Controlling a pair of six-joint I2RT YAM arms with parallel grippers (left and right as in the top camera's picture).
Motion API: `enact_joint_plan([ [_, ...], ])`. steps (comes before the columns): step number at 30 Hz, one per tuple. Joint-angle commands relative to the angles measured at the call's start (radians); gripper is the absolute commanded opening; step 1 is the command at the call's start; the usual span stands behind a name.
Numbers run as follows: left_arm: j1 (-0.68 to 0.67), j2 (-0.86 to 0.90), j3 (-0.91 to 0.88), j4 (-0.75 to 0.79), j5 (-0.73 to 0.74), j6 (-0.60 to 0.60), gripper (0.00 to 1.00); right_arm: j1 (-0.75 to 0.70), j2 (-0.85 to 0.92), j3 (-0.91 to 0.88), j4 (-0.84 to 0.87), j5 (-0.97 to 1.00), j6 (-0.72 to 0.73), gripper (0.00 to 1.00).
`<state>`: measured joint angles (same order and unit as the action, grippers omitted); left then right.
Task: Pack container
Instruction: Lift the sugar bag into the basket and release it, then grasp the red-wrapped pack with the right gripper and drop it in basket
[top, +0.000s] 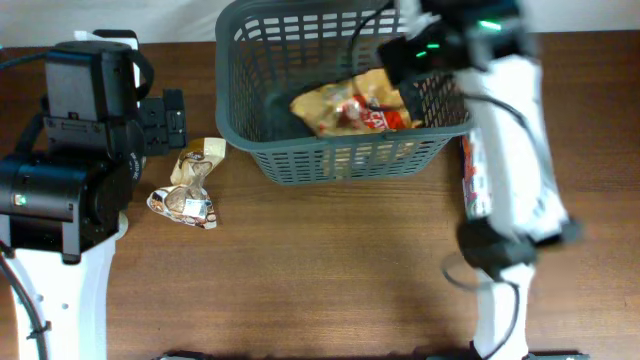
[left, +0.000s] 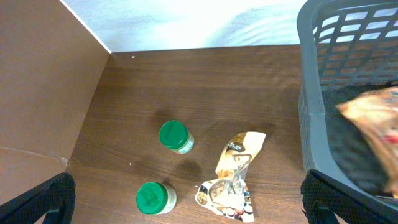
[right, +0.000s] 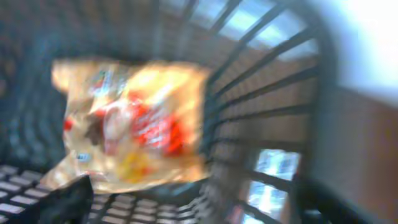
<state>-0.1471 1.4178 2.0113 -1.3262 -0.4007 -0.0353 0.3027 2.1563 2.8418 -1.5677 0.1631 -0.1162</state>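
Note:
The dark grey basket (top: 300, 160) stands at the back middle of the table, with an orange and red snack bag (top: 355, 108) lying inside it. The bag shows blurred in the right wrist view (right: 130, 124), with the basket wall (right: 261, 106) to its right. My right gripper (top: 420, 45) hovers over the basket's right side, open and empty, its fingers (right: 186, 205) apart above the basket floor. My left gripper (left: 186, 205) is open and empty above a clear snack bag (left: 233, 180) that lies left of the basket (left: 317, 112).
Two green-lidded jars (left: 174, 135) (left: 154, 198) stand left of the clear snack bag (top: 190, 185). A red and white package (top: 472, 175) lies right of the basket, partly under the right arm. A brown wall panel (left: 43, 81) stands at the left.

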Motion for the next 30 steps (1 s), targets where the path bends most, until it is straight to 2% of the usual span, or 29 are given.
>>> enact_joint_plan([
  [1,0.006,0.002,-0.004,0.001,-0.004,-0.006,0.99,-0.027,-0.254,0.037,0.025,0.114,-0.016,0.99],
  [4,0.006,0.002,-0.004,0.001,-0.004,-0.006,0.99,-0.171,-0.369,0.037,0.04,0.17,-0.014,0.99],
  [7,0.006,0.002,-0.004,0.001,-0.004,-0.006,0.99,-0.352,-0.383,0.033,0.021,0.136,0.084,0.99],
  [8,0.006,0.002,-0.004,0.001,-0.004,-0.006,0.99,-0.453,-0.377,0.008,0.011,0.094,0.122,0.99],
  [10,0.006,0.002,-0.004,0.001,-0.004,-0.006,0.99,-0.632,-0.361,-0.121,0.015,-0.002,0.182,0.99],
  [13,0.006,0.002,-0.004,0.002,-0.004,-0.006,0.99,-0.746,-0.318,-0.381,0.071,-0.151,0.192,0.98],
  [15,0.006,0.002,-0.004,0.001,-0.004,-0.006,0.99,-0.771,-0.288,-0.602,0.157,-0.192,0.192,0.98],
  [18,0.006,0.002,-0.004,0.001,-0.004,-0.006,0.99,-0.765,-0.262,-0.809,0.261,-0.205,0.169,0.98],
  [20,0.006,0.002,-0.004,0.001,-0.004,-0.006,0.99,-0.744,-0.235,-0.953,0.328,-0.232,0.094,0.98],
  [24,0.006,0.002,-0.004,0.001,-0.004,-0.006,0.99,-0.715,-0.2,-1.154,0.436,-0.235,0.06,0.97],
  [30,0.006,0.002,-0.004,0.001,-0.004,-0.006,0.99,-0.693,-0.18,-1.331,0.528,-0.254,0.014,0.92],
])
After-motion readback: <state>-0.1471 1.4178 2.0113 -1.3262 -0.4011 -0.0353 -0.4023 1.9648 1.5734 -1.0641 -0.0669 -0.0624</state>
